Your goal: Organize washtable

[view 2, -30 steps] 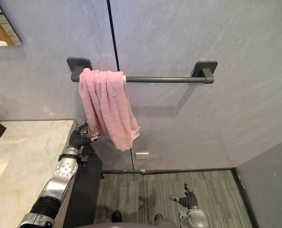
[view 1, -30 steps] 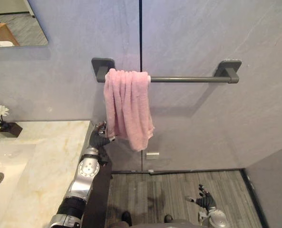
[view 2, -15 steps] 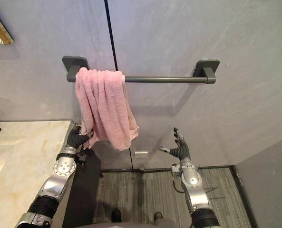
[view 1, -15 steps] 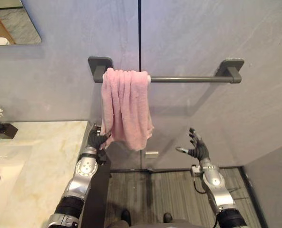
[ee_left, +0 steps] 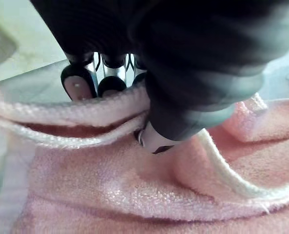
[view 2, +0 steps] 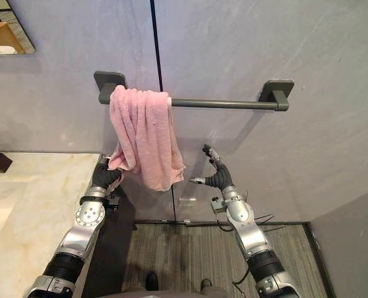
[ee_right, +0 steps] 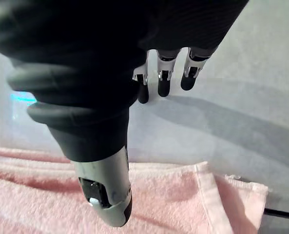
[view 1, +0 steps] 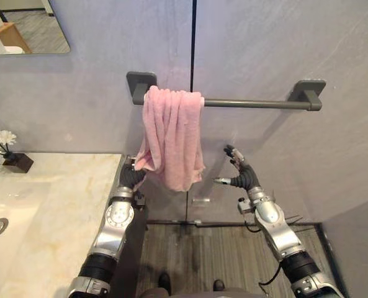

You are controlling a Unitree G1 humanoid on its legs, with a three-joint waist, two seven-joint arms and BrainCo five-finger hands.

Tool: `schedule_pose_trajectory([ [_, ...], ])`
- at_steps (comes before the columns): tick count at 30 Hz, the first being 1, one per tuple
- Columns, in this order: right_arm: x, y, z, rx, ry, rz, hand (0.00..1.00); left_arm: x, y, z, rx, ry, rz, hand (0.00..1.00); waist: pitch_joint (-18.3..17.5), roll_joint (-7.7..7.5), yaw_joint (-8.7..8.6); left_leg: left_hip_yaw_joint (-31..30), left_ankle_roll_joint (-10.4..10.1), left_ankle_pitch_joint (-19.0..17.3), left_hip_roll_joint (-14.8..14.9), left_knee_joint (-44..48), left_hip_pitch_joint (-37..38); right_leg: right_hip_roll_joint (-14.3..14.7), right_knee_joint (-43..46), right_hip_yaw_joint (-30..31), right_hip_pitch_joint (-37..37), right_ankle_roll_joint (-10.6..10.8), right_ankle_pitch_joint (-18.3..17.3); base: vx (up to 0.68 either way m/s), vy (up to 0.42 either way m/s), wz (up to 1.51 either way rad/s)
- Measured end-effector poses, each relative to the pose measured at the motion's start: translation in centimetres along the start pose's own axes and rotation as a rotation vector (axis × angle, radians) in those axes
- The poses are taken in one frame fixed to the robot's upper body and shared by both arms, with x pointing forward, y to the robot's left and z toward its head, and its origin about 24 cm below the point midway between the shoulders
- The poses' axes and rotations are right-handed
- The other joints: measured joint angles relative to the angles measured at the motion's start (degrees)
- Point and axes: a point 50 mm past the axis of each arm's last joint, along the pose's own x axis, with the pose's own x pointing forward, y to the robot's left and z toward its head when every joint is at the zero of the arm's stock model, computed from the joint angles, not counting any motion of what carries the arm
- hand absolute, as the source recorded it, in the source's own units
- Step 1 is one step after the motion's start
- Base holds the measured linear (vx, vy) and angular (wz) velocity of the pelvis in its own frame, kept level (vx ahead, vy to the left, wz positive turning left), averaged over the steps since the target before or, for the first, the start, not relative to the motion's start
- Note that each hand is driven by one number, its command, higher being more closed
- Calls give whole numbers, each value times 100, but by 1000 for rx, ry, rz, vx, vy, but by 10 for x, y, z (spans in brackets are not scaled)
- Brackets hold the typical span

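A pink towel (view 1: 171, 133) hangs bunched at the left end of a dark grey wall bar (view 1: 258, 103). My left hand (view 1: 133, 176) is at the towel's lower left corner, and in the left wrist view its thumb and fingers (ee_left: 78, 84) pinch the towel's hem (ee_left: 86, 119). To the right of the towel, my right hand (view 1: 241, 177) is raised with fingers spread, a short gap from the cloth. In the right wrist view its straight fingers (ee_right: 164, 83) hold nothing, with the towel (ee_right: 173, 200) past them.
A marble washtable (view 1: 53, 211) with a sink (view 1: 4, 217) lies at the left. White flowers in a dark pot (view 1: 10, 155) stand at its back. A mirror (view 1: 22, 28) hangs at the upper left. A small metal fitting (view 1: 201, 200) sits low on the wall.
My right hand has risen and moved left toward the towel. My left hand has closed on the towel and has lifted the lower left corner a little. The camera has shifted slightly.
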Motion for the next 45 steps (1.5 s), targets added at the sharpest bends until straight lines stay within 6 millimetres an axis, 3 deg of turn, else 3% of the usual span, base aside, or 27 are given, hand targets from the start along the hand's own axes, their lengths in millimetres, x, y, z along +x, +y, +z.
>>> schedule_pose_trajectory([
  [7,18,24,7,-18,-18,110,0,1,-10,7,-35,-26,-12,100,0,1,48,-166,-6,91,-1,-1,-140,4,28,-153,-73,-2,-1,-31,-17,12],
  [8,19,26,6,-19,-13,117,100,1,-12,8,-35,-29,-19,100,0,1,67,-181,-9,99,0,-1,-150,6,30,-166,-78,-3,-1,-29,-20,10],
  [10,23,34,3,-21,7,142,100,0,-20,9,-44,-32,-43,100,0,1,150,-240,-11,123,-2,-1,-156,5,31,-227,-55,-3,-1,-23,-17,14],
  [22,28,44,-3,-11,55,140,100,1,-25,11,-73,-34,-54,100,-2,3,193,-471,-23,230,0,-5,-260,12,80,-440,-67,-19,-7,-39,-11,10],
  [29,31,26,-3,4,55,67,100,1,-25,11,-72,-34,-54,100,-2,2,168,-452,-19,238,2,-4,-264,12,79,-428,-77,-26,0,-2,-2,0],
  [37,13,-18,-12,20,73,-105,100,2,-19,12,-74,-39,-34,100,-2,2,154,-344,-20,235,14,-4,-219,16,75,-343,-74,-33,10,-11,-8,-5],
  [40,11,-25,-4,30,32,-136,100,1,-22,18,-98,-60,-39,100,-2,2,122,-278,-20,233,41,-5,-203,26,45,-268,-81,-36,55,-37,-10,-14],
  [45,5,-31,-9,41,46,-171,100,0,-28,19,-169,-54,-66,100,-2,1,127,-263,-21,233,88,-18,-186,44,40,-242,-82,-34,71,-36,-8,-3],
])
